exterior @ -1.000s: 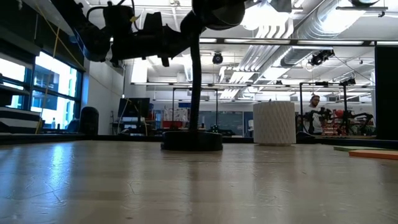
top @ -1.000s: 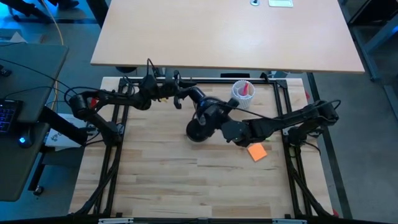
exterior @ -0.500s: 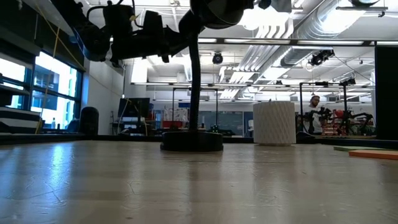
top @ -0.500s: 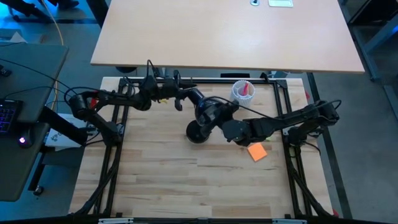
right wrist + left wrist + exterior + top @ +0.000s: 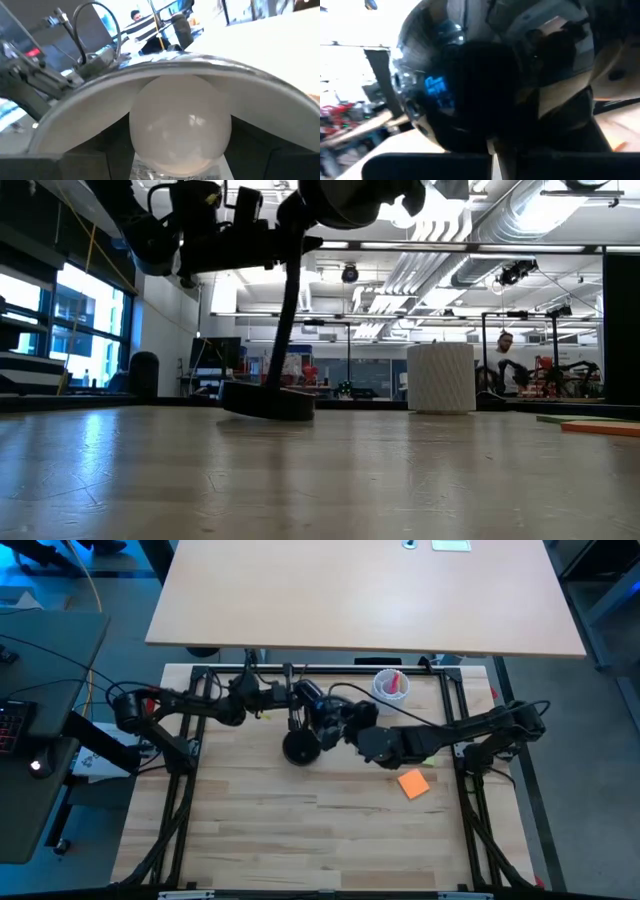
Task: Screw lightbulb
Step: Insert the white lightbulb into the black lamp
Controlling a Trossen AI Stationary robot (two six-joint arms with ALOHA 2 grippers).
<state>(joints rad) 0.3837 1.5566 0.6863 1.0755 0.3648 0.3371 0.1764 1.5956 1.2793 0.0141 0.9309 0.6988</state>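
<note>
The wooden desk (image 5: 300,830) carries everything, both dark arms reaching in toward its far middle; the left arm comes from the left, the right arm from the right.

The black desk lamp (image 5: 268,402) is tilted in the low view — its round base lifted on one side, the stem leaning, the shade up among the pincers; from above, the base (image 5: 298,748) sits left of centre, near the far edge.

The left pincer (image 5: 283,700) is at the lamp's upper part, just beside the shade, whose glossy black dome (image 5: 485,75) fills the left wrist view; its fingers are shut.

The right pincer (image 5: 352,732) is at the shade from the right; its own view looks into the shade's pale rim (image 5: 170,75), and the lightbulb (image 5: 180,130) sits there between the dark fingers (image 5: 75,165), white globe foremost, screw base toward the camera — the pincer appears to be grasping it.

A white cup (image 5: 390,687) holding a red item stands far right of the lamp; an orange pad (image 5: 412,783) lies nearer, on the right.
</note>
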